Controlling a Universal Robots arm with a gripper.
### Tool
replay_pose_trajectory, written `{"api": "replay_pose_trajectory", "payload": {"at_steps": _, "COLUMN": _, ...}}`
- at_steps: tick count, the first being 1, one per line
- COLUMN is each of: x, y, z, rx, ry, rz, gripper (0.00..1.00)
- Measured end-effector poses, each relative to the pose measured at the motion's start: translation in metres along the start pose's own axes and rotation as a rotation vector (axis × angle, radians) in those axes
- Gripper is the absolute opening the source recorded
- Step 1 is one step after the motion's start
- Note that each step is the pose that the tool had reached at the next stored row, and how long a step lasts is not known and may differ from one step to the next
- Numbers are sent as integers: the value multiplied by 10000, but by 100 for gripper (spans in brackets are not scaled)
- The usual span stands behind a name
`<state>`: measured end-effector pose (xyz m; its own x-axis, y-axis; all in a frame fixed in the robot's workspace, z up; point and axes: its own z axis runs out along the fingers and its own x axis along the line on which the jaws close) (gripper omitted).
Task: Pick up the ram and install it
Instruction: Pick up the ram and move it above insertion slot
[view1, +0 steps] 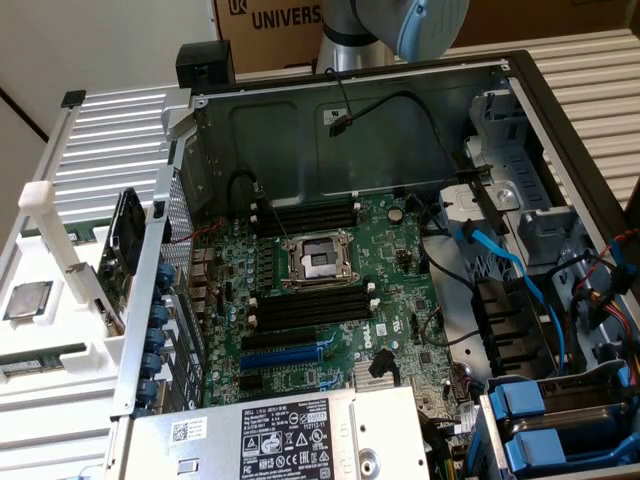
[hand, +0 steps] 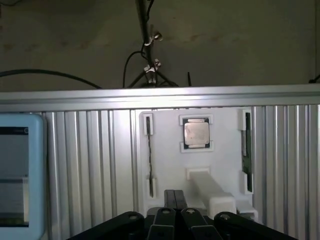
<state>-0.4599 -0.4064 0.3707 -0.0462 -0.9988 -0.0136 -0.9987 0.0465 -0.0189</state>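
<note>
The ram (hand: 245, 150) is a thin dark green stick lying in a side slot of a white holder (hand: 170, 150) on the ribbed metal table. In the exterior view the ram (view1: 40, 358) lies at the far left, outside the computer case. My gripper (hand: 175, 200) hovers above the holder's near edge. Its black fingers are shut together with nothing between them, well apart from the ram. The motherboard (view1: 330, 300) lies in the open case, with long black memory slots (view1: 310, 308) beside the processor socket (view1: 318, 262). The arm's grey joint (view1: 400, 25) is above the case's back wall.
A processor chip (hand: 196, 132) sits in the holder's middle, with a white post (hand: 210, 192) rising beside it. A narrow slot (hand: 149, 155) lies across the chip from the ram. A screen (hand: 17, 175) stands at one side. Cables, blue drive bays (view1: 560, 420) and a power supply (view1: 290, 435) crowd the case.
</note>
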Motion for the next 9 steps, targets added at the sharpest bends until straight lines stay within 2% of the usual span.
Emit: {"api": "replay_pose_trajectory", "payload": {"at_steps": 9, "x": 65, "y": -38, "z": 183, "rx": -69, "ry": 2, "rz": -10, "gripper": 11}}
